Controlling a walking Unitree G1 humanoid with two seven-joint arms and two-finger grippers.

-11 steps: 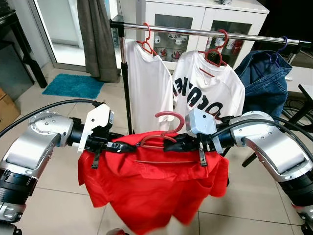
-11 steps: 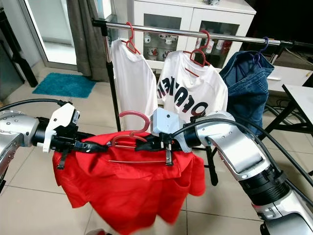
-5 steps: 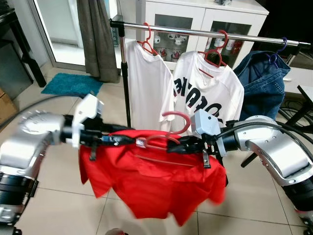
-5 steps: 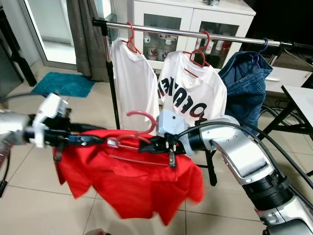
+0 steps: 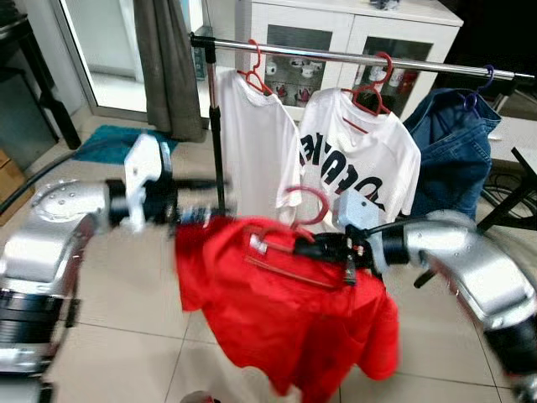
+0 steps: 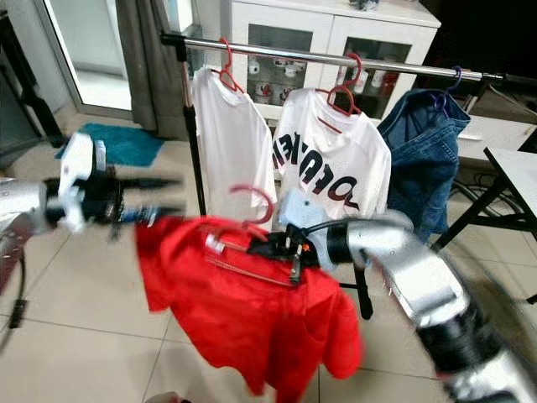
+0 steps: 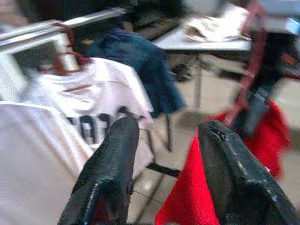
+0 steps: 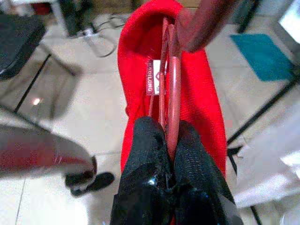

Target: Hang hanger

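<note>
A red hanger carries a red shirt, and it tilts down toward my right side. My right gripper is shut on the hanger's wire below the hook, which the right wrist view shows between the fingertips. The shirt hangs from the hanger in front of the clothes rail. Blurred, my left gripper stands open just left of the shirt, near the rack's pole. In the left wrist view its fingers are spread with nothing between them.
On the rail hang two white T-shirts on red hangers and a denim jacket. The rack's upright pole is at the left. A white cabinet stands behind, a teal mat lies on the floor, and a table is at the right.
My left gripper has let go of the shirt's shoulder and risen a little, now open. The shirt has swung right and hangs from the hanger in my right gripper.
</note>
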